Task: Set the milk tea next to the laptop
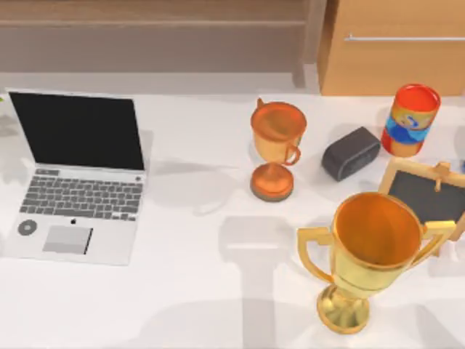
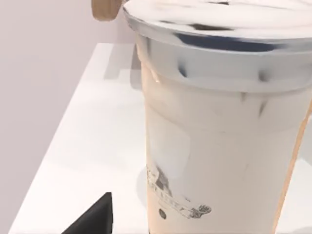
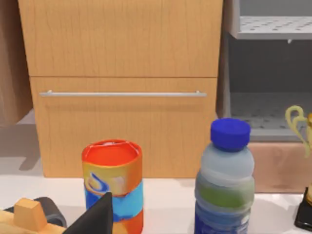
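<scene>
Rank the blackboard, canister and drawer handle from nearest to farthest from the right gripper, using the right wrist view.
1. Blackboard, in the foreground.
2. Canister, just behind it.
3. Drawer handle, farthest back.

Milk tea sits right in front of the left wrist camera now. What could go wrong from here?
The left gripper is close beside the tall milk tea; a nudge or an off-centre grip might tip it. On the way to the open laptop, any spill could land on it. The free spot beside the laptop is bordered by the small trophy, which a wide swing might knock. The right gripper idles facing the canister.
</scene>
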Action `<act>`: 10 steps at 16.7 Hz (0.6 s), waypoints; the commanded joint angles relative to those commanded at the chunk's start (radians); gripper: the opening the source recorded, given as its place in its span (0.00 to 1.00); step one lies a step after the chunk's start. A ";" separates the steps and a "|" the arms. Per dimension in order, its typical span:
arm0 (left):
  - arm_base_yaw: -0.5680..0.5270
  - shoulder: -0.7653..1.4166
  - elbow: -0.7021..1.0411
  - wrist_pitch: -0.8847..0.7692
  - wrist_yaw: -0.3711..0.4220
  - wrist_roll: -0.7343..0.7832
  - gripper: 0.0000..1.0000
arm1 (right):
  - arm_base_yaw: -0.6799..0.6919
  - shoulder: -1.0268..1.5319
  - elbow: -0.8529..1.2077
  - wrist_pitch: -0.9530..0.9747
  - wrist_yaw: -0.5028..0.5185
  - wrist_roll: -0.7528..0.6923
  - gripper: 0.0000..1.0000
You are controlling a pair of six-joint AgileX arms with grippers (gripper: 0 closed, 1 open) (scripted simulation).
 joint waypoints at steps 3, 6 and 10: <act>-0.060 0.037 0.036 0.049 -0.059 -0.047 1.00 | 0.000 0.000 0.000 0.000 0.000 0.000 1.00; -0.167 0.107 0.088 0.122 -0.161 -0.108 1.00 | 0.000 0.000 0.000 0.000 0.000 0.000 1.00; -0.315 0.182 0.141 0.190 -0.305 -0.163 1.00 | 0.000 0.000 0.000 0.000 0.000 0.000 1.00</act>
